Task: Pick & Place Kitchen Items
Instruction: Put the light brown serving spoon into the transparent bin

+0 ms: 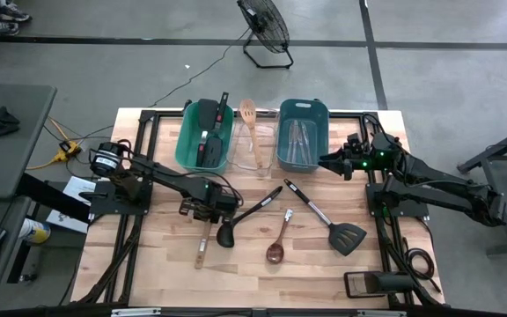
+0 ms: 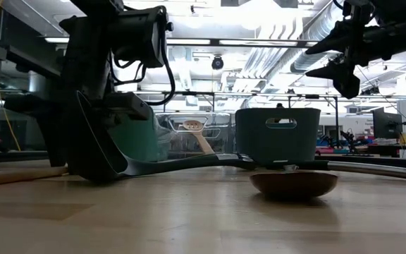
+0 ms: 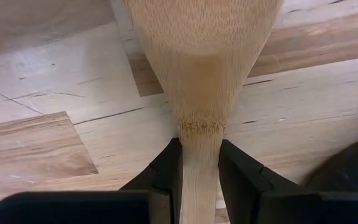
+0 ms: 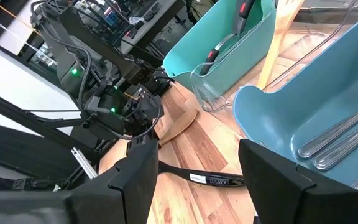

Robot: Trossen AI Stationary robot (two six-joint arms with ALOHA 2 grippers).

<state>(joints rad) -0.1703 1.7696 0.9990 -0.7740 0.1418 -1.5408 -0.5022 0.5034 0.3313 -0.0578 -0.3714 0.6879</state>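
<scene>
A pale wooden spatula (image 3: 201, 62) lies flat on the table, its handle (image 1: 200, 251) pointing toward the near edge. My left gripper (image 1: 202, 211) stands over it, pointing down and shut on it. Beside it lie a black ladle (image 1: 246, 217), a dark wooden spoon (image 1: 277, 245) and a black slotted spatula (image 1: 331, 222). My right gripper (image 4: 197, 186) hovers open above the table by the blue bin (image 1: 282, 145), touching nothing. My left gripper pinches the wooden spatula's handle just below the blade (image 3: 201, 158) between its two fingers, one on each narrow side. The fingers (image 3: 166, 174) come from above, pointing down, and lie across the handle. The spatula rests flat on the table.
At the far side stand a green bin (image 1: 186, 141) with black and red-handled utensils, a clear bin (image 1: 267, 141) with a wooden spoon (image 1: 252, 123), and the blue bin with silver cutlery (image 1: 300, 136). A black tool (image 1: 377, 283) lies at the near right.
</scene>
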